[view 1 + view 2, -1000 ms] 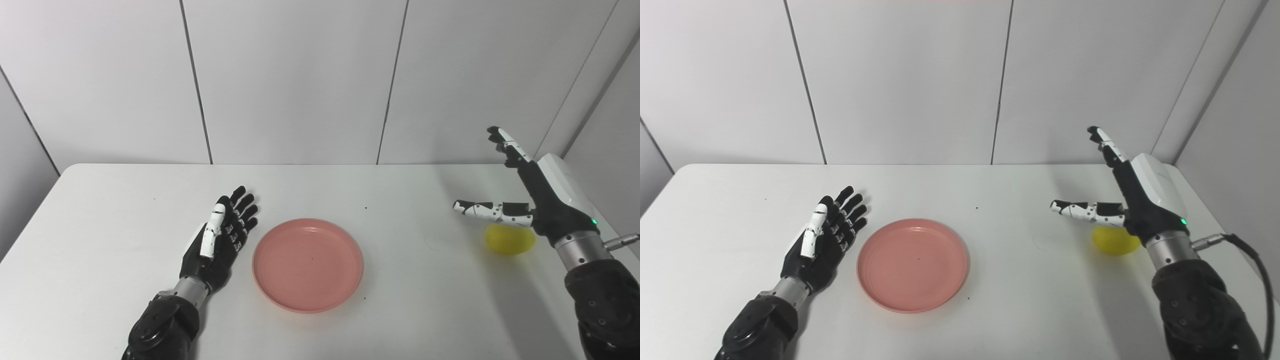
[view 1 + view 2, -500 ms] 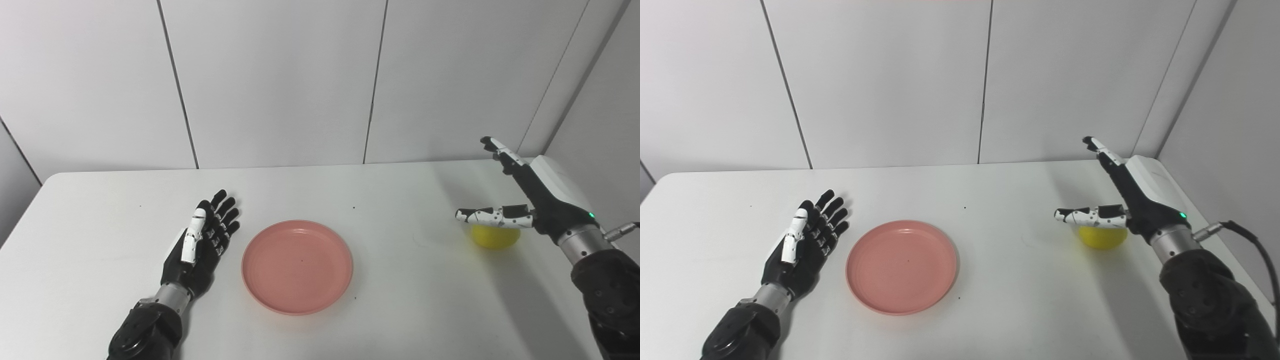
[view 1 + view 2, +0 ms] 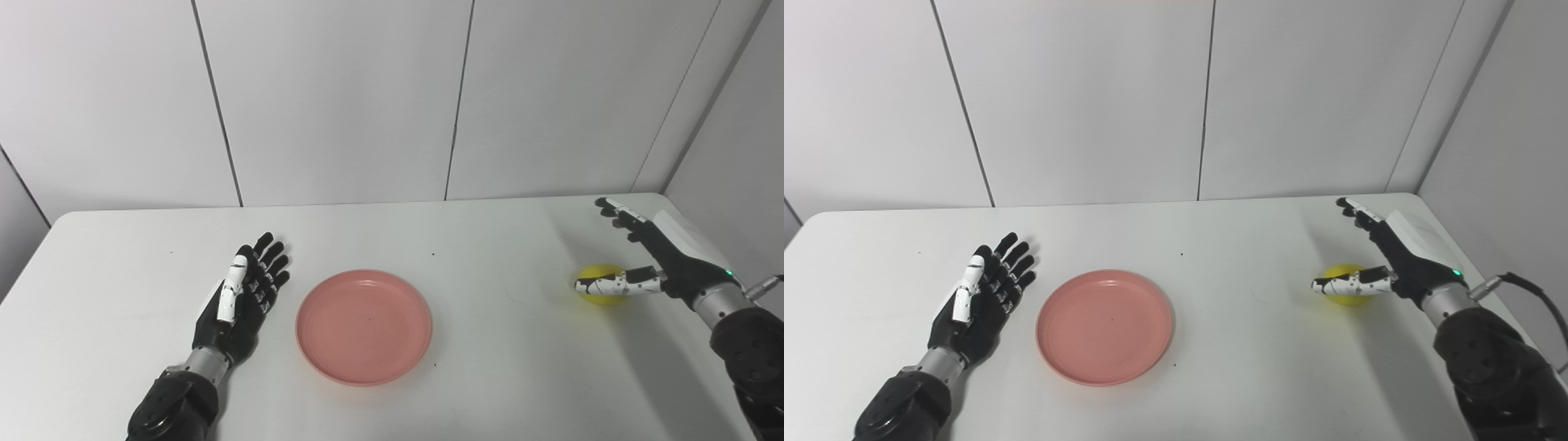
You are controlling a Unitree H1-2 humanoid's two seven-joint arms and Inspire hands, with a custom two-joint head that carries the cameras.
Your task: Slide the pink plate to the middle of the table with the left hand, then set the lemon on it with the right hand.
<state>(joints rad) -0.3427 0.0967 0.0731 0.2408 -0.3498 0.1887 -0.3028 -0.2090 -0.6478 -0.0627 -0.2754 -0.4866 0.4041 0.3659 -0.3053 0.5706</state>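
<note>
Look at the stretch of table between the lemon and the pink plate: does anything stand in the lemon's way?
Nothing visible does. The lemon lies at the table's right side with the open right hand still above it, not yet closed. Between it and the pink plate there is only bare white tabletop. The left hand rests open to the left of the plate.
</note>
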